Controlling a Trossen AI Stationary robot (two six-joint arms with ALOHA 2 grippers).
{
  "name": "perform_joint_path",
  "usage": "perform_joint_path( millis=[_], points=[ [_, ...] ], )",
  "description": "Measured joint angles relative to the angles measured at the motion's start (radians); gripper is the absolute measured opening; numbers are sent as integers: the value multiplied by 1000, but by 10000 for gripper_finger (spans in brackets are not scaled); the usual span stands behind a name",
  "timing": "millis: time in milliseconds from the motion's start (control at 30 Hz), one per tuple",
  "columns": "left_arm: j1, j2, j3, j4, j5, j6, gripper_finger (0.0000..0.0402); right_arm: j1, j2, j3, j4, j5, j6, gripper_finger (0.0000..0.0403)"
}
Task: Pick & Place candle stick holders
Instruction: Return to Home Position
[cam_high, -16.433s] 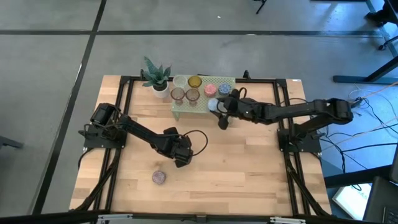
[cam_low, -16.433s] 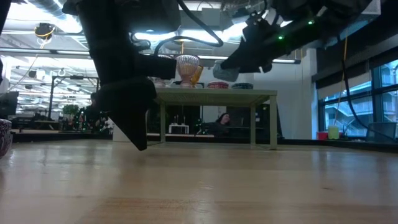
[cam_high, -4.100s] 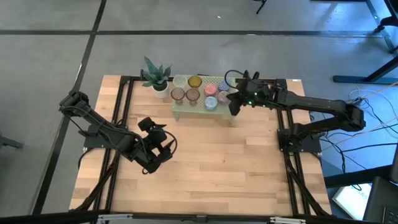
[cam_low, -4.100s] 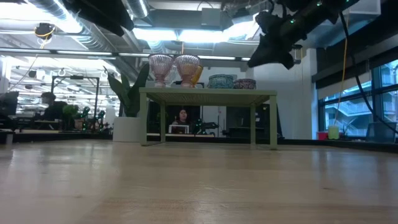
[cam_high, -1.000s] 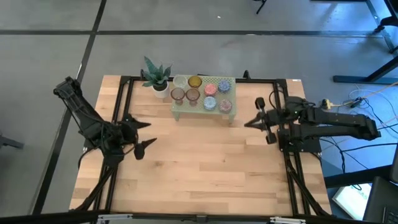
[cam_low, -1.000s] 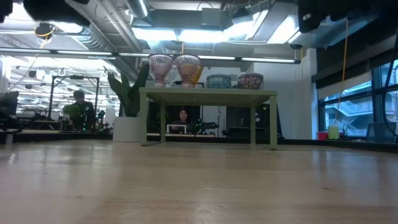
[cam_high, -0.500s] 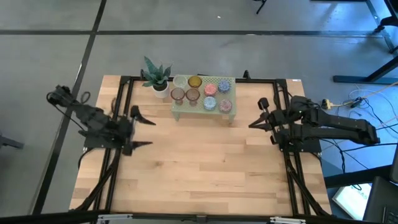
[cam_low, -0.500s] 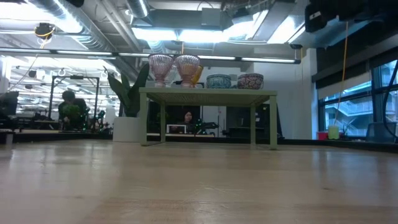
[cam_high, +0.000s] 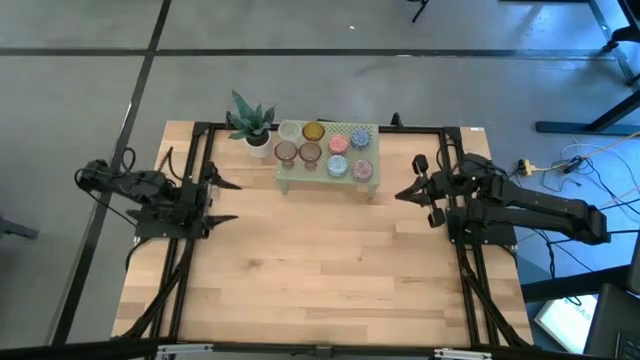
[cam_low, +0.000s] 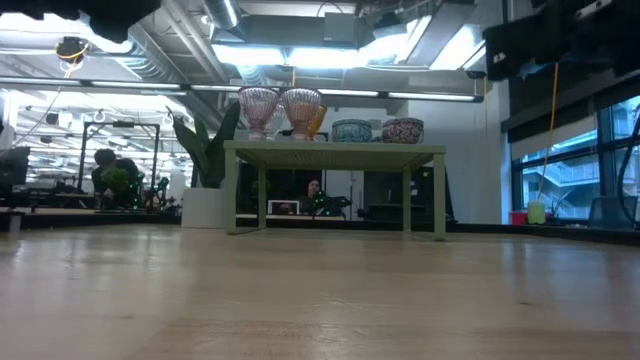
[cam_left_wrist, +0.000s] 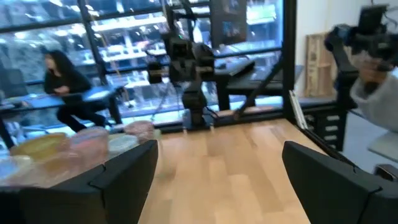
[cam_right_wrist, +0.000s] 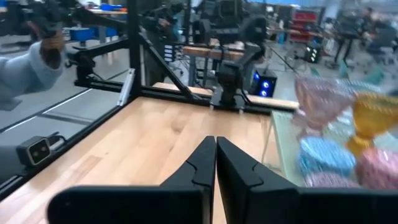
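Note:
Several small coloured glass candle stick holders (cam_high: 325, 150) stand on the pale green perforated stand (cam_high: 372, 128) at the table's far middle. They also show in the low view (cam_low: 330, 115) and the right wrist view (cam_right_wrist: 339, 146). My left gripper (cam_high: 237, 202) is open and empty, above the table near its left edge; its wrist view (cam_left_wrist: 219, 149) shows the fingers wide apart. My right gripper (cam_high: 400, 195) is shut and empty, near the right edge, with its fingers together in its wrist view (cam_right_wrist: 215, 146). Both grippers point toward the table's middle.
A potted spiky green plant (cam_high: 250, 124) stands just left of the stand. Black frame rails (cam_high: 195, 150) run along the table's left, right and far sides. Bare wood (cam_high: 320, 260) lies between the grippers and toward the near edge. People show in the room beyond.
My left gripper has drawn back toward the table's left and far edges and has turned level, so that it points toward the table's right. My right gripper has drawn back from the stand toward the table's right edge. The purple candle stick holder from the bare table and the light blue one from my right gripper are now on the stand; the others have stayed there.

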Motion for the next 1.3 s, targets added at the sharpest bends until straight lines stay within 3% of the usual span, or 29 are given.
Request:
perform_joint_path(
  millis=[267,500,667,933,1300],
  points=[
    [26,-194,-16,-70,2,41,342,-95,-41,-91,39,0,66,18],
    [26,-189,-44,-89,37,59,342,-165,-112,-178,126,-2,101,18],
    [26,-192,-169,83,124,67,342,-192,-142,-194,129,-7,125,18],
    [26,-193,-302,250,141,98,342,-195,-143,-194,88,-26,117,18],
    [26,-193,-371,362,170,140,342,-195,-143,-194,98,-26,143,18]
  ],
)
